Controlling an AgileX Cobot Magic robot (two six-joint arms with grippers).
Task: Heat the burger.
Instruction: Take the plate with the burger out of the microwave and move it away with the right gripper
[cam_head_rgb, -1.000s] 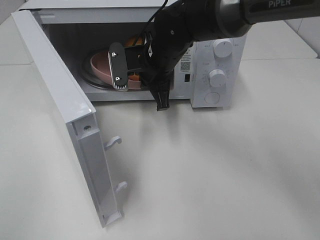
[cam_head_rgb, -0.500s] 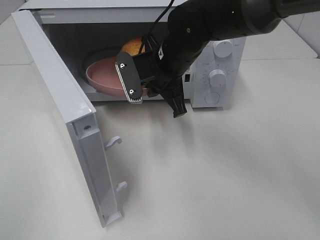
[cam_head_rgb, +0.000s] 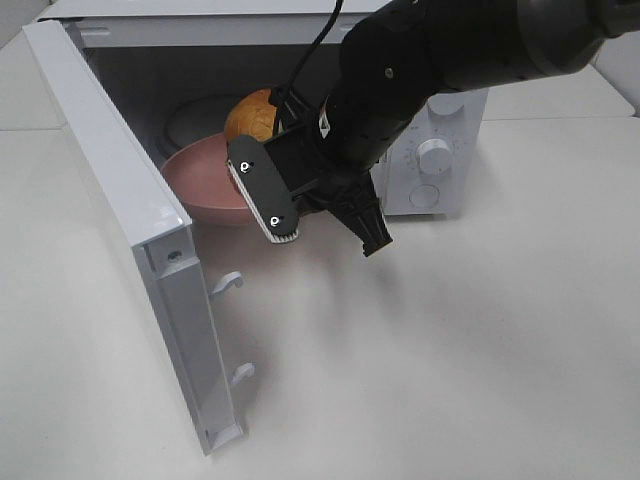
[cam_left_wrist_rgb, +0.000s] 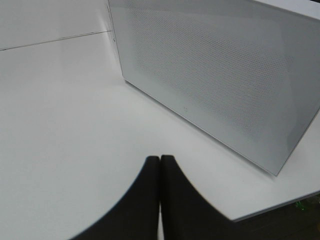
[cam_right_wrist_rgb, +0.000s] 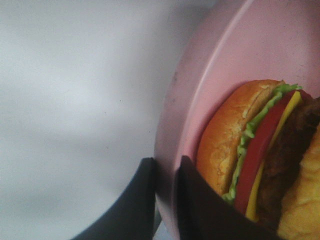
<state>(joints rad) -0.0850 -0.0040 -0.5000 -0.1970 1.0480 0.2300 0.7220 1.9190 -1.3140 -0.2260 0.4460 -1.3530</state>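
Pinching the rim of the round pink plate with my right gripper, since that carries the golden-bun burger without squashing it. Plate and burger sit at the mouth of the white microwave, near the counter's back edge. Left gripper is closed on nothing beside the perforated white door. My arm hides the plate's right half.

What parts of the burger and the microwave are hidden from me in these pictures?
- Burger: in the high view only the bun top shows; the right gripper and arm cover the rest.
- Burger: the right wrist view's edge cuts it off.
- Pink plate: its near-right rim is behind the gripper.
- Microwave: dial labels are too small to read.
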